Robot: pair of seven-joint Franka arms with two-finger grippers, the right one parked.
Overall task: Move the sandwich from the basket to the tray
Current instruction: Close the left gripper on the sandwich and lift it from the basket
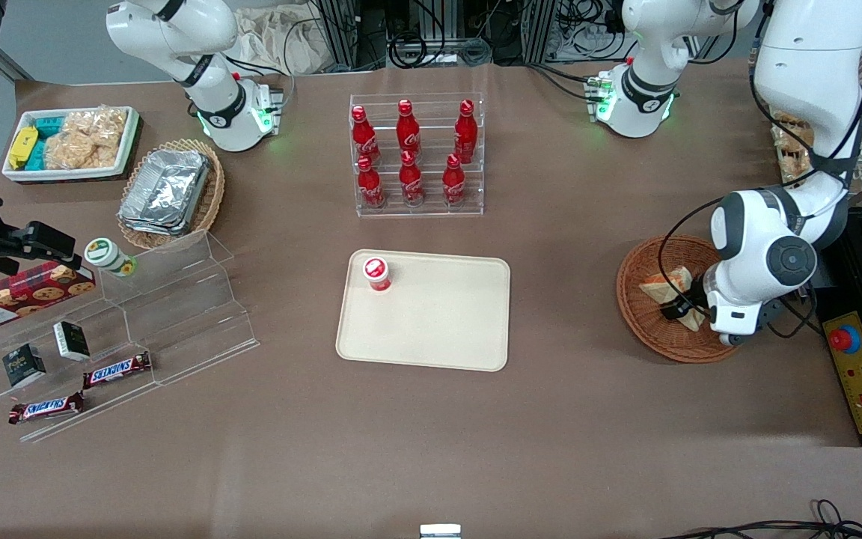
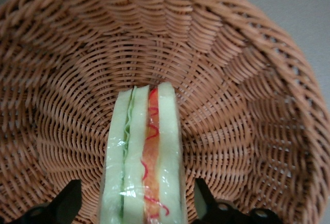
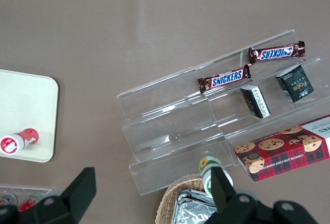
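The sandwich (image 2: pixel 143 157) stands on edge in the reddish-brown wicker basket (image 2: pixel 232 80), showing pale bread with green and orange-red filling stripes. My left gripper (image 2: pixel 136 199) is down in the basket and open. One dark finger stands on each side of the sandwich, with a small gap to the bread on both sides. In the front view the gripper (image 1: pixel 679 307) hangs over the sandwich (image 1: pixel 663 284) inside the basket (image 1: pixel 637 318), toward the working arm's end of the table. The cream tray (image 1: pixel 438 329) lies flat at the table's middle.
A small red-lidded cup (image 1: pixel 376 273) stands on the tray's corner. A clear rack of red bottles (image 1: pixel 416 153) is farther from the front camera than the tray. A yellow control box with a red button (image 1: pixel 846 340) lies beside the basket.
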